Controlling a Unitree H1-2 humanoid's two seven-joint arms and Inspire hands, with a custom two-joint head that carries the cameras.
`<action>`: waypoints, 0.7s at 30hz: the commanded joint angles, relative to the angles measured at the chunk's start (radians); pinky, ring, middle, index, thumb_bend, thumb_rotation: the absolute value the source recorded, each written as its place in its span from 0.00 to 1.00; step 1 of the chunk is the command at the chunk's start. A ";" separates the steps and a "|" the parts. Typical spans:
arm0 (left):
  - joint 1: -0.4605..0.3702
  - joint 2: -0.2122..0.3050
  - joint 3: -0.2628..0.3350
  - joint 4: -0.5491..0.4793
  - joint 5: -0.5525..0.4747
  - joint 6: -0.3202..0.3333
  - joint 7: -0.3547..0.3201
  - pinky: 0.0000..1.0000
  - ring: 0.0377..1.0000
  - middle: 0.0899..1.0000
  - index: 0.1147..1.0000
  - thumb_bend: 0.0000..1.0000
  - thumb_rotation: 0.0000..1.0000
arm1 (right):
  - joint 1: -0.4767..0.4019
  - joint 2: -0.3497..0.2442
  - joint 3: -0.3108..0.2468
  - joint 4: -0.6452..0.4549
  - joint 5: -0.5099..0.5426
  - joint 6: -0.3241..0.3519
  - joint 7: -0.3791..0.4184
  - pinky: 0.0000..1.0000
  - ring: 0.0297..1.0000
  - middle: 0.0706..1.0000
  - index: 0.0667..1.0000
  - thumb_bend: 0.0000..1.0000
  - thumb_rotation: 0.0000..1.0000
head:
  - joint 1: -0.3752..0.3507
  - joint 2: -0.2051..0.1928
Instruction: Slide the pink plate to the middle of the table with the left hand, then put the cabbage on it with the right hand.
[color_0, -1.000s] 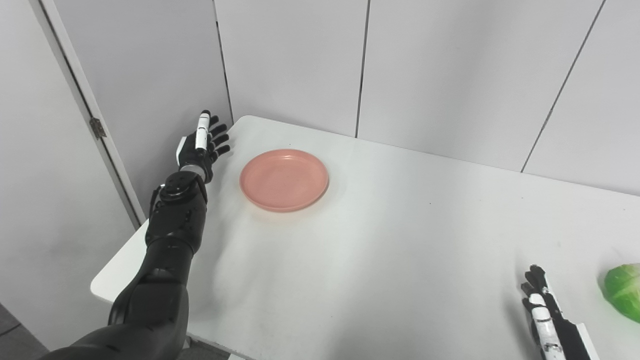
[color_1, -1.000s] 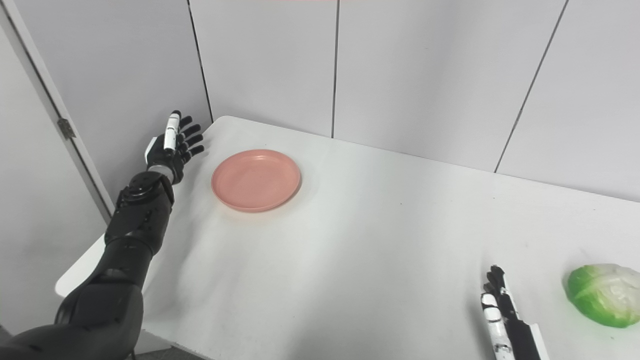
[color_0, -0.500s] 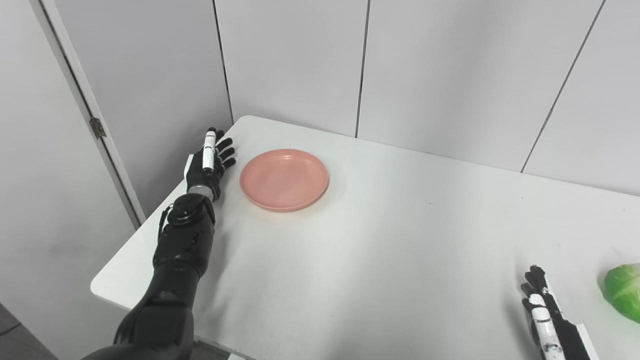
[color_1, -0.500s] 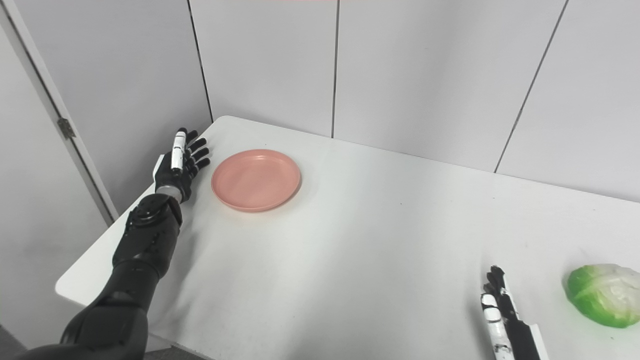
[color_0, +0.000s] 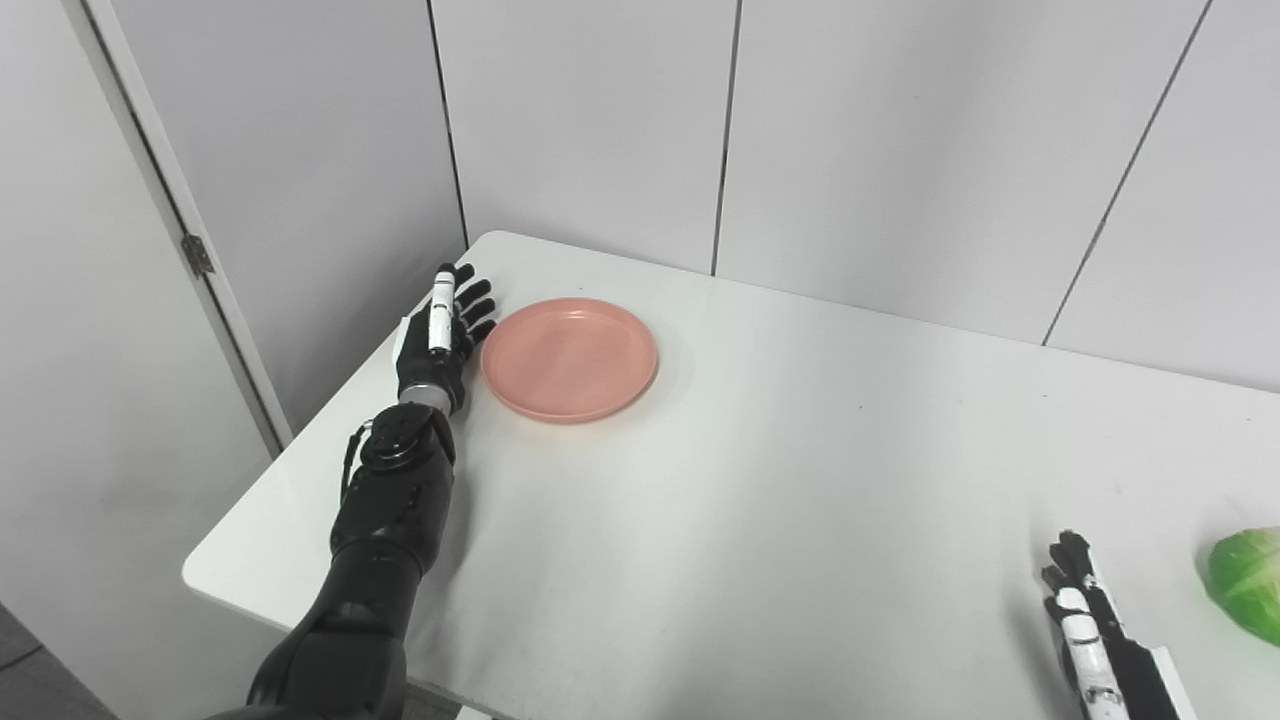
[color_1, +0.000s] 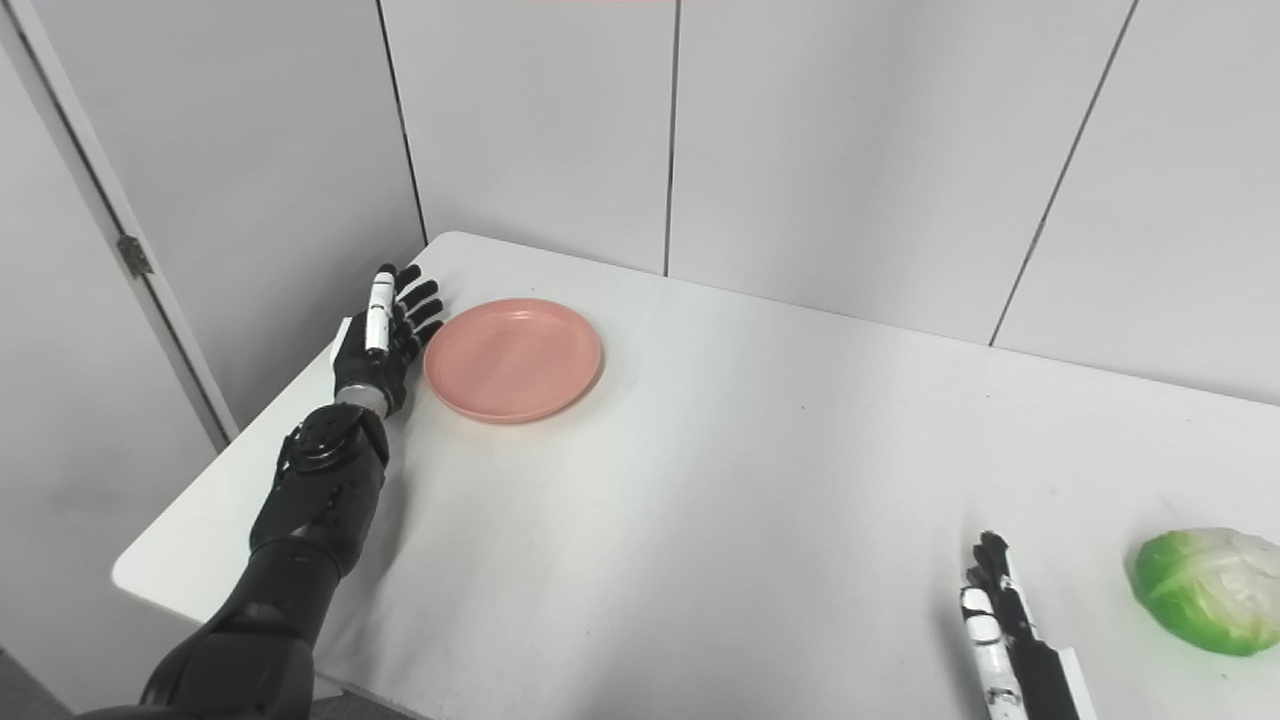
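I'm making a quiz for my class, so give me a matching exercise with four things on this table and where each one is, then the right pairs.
Things:
1. plate
2. cabbage
3. left hand
4. right hand

Places:
A. near right edge of the table
B. far left part of the table
C. just left of the plate, fingers apart
D. near edge, left of the cabbage

Pairs: 1-B, 2-A, 3-C, 4-D

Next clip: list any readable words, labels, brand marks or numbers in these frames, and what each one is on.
None: no text, label, brand or number shows in either view.
The pink plate, the cabbage, the table, the wall panels and both hands, left hand and right hand, are all unmarked.
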 joint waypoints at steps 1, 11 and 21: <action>0.015 -0.030 -0.011 -0.024 -0.015 0.026 -0.018 0.84 0.84 0.83 0.81 0.41 1.00 | -0.013 0.002 0.003 -0.024 0.001 -0.020 0.002 1.00 1.00 1.00 1.00 0.15 1.00 | -0.002 0.002; 0.061 -0.084 -0.028 -0.114 -0.034 0.059 -0.045 0.85 0.85 0.83 0.81 0.42 1.00 | -0.015 0.005 0.006 -0.024 0.005 -0.017 0.004 1.00 1.00 1.00 1.00 0.17 1.00 | -0.017 0.013; 0.100 -0.125 -0.039 -0.173 -0.060 0.104 -0.070 0.84 0.84 0.83 0.81 0.40 1.00 | -0.017 0.012 0.013 -0.012 -0.013 -0.035 -0.006 1.00 0.99 1.00 1.00 0.18 1.00 | -0.054 0.024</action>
